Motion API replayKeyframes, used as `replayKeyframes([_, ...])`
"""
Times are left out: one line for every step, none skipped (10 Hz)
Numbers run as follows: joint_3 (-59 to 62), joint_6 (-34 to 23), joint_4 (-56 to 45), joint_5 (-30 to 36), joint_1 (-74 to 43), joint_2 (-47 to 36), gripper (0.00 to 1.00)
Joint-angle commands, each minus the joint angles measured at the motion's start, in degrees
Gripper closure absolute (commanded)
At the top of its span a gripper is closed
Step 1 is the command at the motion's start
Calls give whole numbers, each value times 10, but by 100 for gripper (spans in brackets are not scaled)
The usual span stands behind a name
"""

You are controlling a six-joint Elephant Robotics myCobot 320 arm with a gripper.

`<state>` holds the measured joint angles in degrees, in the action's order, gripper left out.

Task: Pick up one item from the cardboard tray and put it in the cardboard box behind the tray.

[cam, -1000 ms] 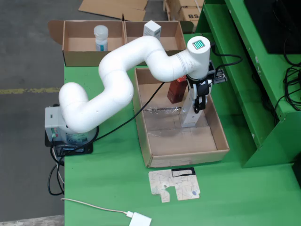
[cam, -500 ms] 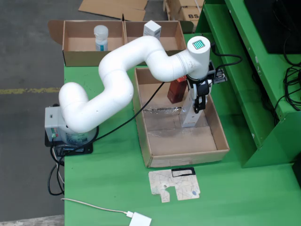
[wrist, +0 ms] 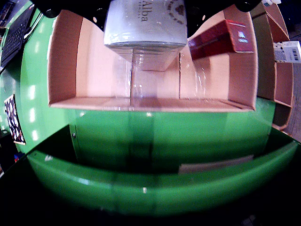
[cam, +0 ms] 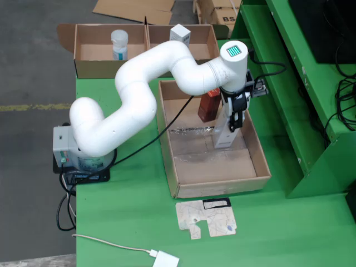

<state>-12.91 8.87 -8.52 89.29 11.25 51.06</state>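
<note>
My fingers point(cam: 236, 114) are clamped on a tall white rectangular carton point(cam: 225, 129), which stands inside the open brown cardboard tray point(cam: 261, 167) on the green table point(cam: 128, 211). A dark red box point(cam: 209, 105) sits just beside it in the tray. The brown cardboard box point(cam: 89, 67) behind the tray holds a white bottle point(cam: 119, 44)

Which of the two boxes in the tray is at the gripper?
The white box under the gripper, labelled "Alba" in the wrist view; the red box stands beside it.
</note>
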Motion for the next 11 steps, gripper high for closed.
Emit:
replayKeyframes([129, 4, -34, -11, 8, -2, 100])
replayKeyframes([129, 4, -13, -19, 12, -7, 100])
replayKeyframes([129, 6, -2, -27, 14, -21, 100])
replayKeyframes([129, 6, -2, -27, 14, -21, 100])
replayKeyframes([129, 11, 23, -37, 18, -30, 100])
replayKeyframes([129, 10, 61, -54, 24, -37, 100])
replayKeyframes([129, 7, 106, -72, 31, -39, 100])
replayKeyframes([129, 2, 159, -95, 37, -37, 100])
replayKeyframes([129, 1, 192, -121, 48, -39, 100])
replayKeyframes([129, -12, 256, -173, 64, -29, 100])
replayKeyframes([129, -35, 323, -243, 80, -13, 100])
